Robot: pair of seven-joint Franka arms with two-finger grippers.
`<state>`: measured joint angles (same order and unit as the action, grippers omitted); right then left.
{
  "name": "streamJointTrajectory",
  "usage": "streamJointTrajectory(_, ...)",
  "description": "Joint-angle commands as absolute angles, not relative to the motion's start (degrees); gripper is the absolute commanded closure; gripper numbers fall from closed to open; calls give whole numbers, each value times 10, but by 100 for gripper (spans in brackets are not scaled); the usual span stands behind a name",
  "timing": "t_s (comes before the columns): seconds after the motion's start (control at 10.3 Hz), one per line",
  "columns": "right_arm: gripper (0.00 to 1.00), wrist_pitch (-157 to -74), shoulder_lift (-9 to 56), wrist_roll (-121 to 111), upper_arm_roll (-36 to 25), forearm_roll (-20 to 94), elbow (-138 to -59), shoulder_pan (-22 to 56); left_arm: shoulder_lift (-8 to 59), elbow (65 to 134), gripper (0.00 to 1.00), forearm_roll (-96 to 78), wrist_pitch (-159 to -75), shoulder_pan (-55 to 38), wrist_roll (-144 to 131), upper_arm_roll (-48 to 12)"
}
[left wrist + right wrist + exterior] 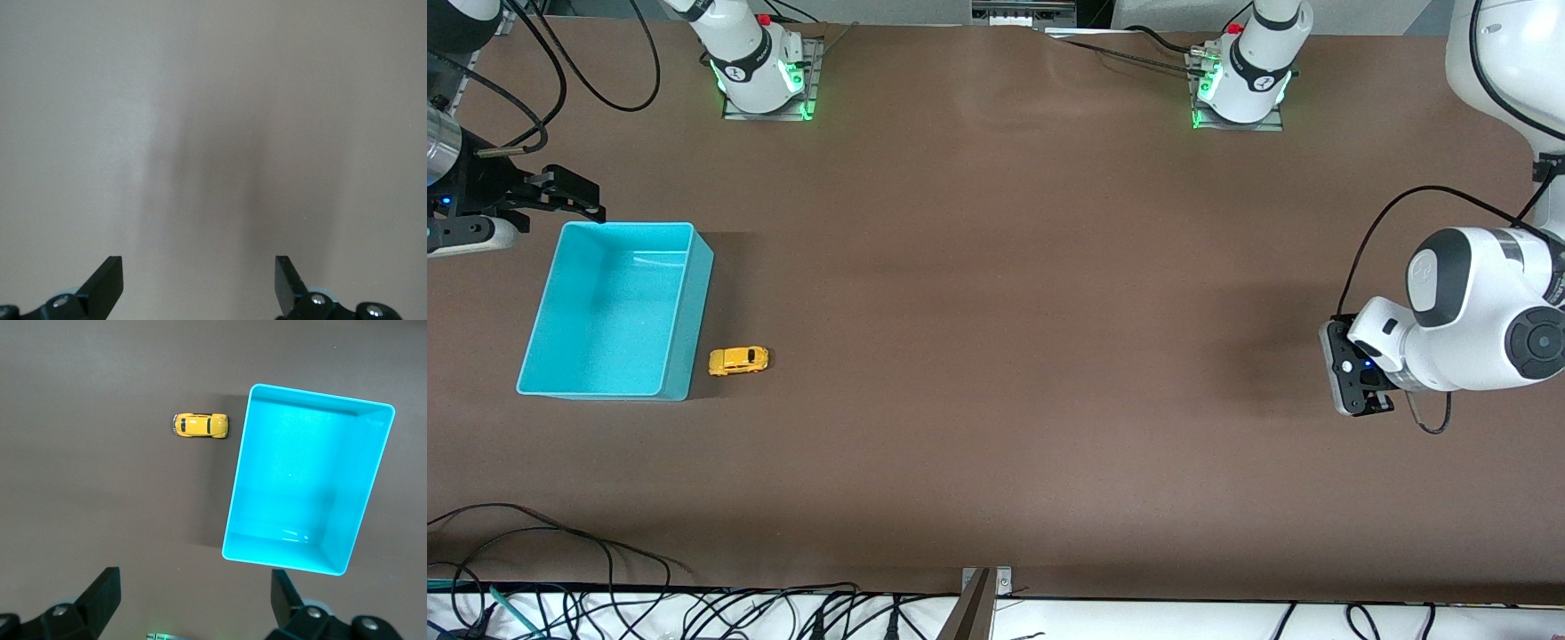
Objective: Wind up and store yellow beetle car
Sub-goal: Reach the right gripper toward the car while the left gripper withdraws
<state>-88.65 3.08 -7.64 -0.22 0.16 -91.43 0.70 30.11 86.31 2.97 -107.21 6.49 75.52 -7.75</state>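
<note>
The yellow beetle car (738, 360) stands on its wheels on the brown table, just beside the turquoise bin (605, 311), on the side toward the left arm's end and by the bin's corner nearer the front camera. The bin is empty. My right gripper (580, 200) is open and empty, up in the air over the table by the bin's edge that faces the robots' bases. Its wrist view shows the car (200, 425) and the bin (293, 473) far below its open gripper (195, 581). My left gripper (1362, 400) is open and empty over bare table at the left arm's end, and it is moving.
The two arm bases (760, 67) (1240, 84) stand along the table's edge farthest from the front camera. Loose cables (560, 551) lie along the table's edge nearest the front camera.
</note>
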Motion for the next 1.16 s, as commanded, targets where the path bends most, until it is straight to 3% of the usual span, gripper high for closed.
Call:
streamJointTrajectory(0.0, 0, -898, 48, -87, 0, 4, -912, 6, 244, 865, 0, 18, -1015, 41, 658, -76)
streamJointTrajectory(0.48, 0, -976, 101, -106, 6, 4, -931, 23, 114, 876, 0, 24, -949, -38, 405, -60)
streamJointTrajectory(0.87, 0, -1113, 110, -345, 33, 6, -1032, 3, 13, 939, 0, -40, -951, -69, 344, 45)
streamJointTrajectory(1.07, 0, -1178, 135, -485, 55, 5, -1063, -21, -14, 972, 0, -33, -952, -66, 334, 58)
